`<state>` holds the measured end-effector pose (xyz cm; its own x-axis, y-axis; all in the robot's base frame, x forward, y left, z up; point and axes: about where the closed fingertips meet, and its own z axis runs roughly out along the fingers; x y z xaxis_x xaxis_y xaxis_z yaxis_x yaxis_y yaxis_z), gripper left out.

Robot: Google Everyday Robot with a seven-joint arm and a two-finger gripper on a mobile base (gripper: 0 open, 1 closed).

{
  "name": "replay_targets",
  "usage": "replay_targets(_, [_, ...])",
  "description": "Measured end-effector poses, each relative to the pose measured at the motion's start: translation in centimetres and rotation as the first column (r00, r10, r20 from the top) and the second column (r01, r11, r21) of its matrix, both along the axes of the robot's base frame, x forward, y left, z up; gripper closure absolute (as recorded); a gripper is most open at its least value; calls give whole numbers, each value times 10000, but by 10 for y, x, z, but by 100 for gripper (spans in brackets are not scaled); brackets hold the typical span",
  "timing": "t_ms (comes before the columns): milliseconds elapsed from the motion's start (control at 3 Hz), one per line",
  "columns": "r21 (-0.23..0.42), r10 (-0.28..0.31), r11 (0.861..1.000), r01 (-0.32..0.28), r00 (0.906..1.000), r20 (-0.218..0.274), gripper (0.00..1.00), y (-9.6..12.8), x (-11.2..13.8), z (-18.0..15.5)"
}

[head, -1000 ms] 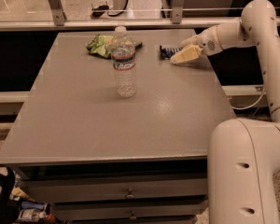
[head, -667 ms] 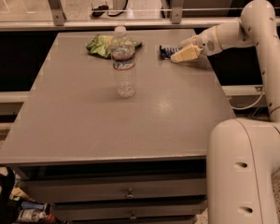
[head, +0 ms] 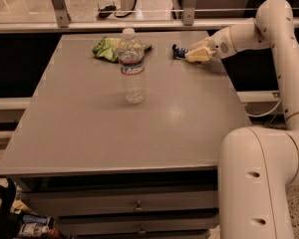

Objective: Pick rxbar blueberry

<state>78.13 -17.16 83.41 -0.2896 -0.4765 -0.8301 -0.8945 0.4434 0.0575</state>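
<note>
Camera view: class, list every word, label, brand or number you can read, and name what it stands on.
None can be read.
Clear plastic water bottle: label band unreadable.
Small dark blue snack bar wrapper: pale marks, too small.
Green-yellow wrinkly chip bag: print unreadable.
Cream tool, at the bar's right end: no marking seen.

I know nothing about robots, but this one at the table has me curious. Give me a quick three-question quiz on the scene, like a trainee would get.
1. True or false: the water bottle stands upright on the table.
2. Which thing lies nearest the gripper, out at the table's far corner? A: chip bag. B: rxbar blueberry. C: water bottle.
3. Fill in: seen from the camera, the chip bag lies ___ the water bottle (in front of or behind).

Key: 1 true; 2 B; 3 behind.
</note>
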Motion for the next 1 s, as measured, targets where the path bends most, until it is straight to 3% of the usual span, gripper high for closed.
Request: replay_targets(1000, [-3, 2, 10000, -2, 10000, 4, 100, 0, 0, 0])
